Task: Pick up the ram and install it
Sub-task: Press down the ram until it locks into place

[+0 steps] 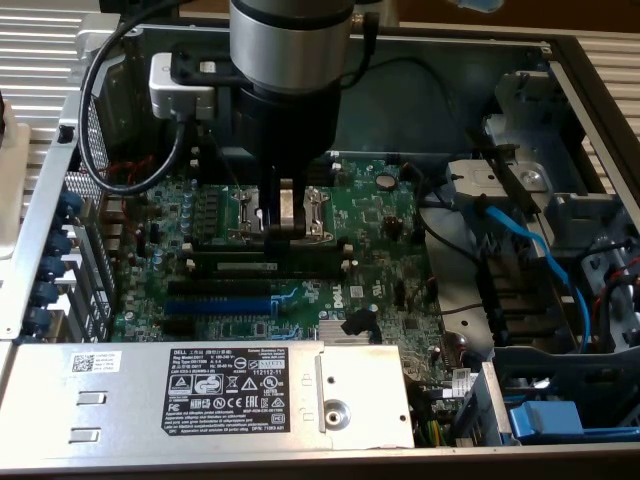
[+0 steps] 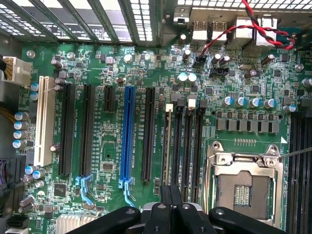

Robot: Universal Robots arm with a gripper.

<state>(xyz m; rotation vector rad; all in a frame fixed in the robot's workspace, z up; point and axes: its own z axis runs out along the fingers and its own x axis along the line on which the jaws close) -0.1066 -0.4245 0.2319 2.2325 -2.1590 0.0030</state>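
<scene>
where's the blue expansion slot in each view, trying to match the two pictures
Exterior view: the blue expansion slot lies on the motherboard toward the exterior view's left, next to the grey metal cover with the black label.
Wrist view: the blue expansion slot runs lengthwise among the long black slots, with its blue clip at one end.
Shared landmark: the silver CPU socket.

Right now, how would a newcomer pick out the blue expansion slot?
Find the green motherboard inside the computer case. Near its edge by the silver labelled box lies a row of long slots. The blue expansion slot is the only blue one; its neighbours are black.
</scene>
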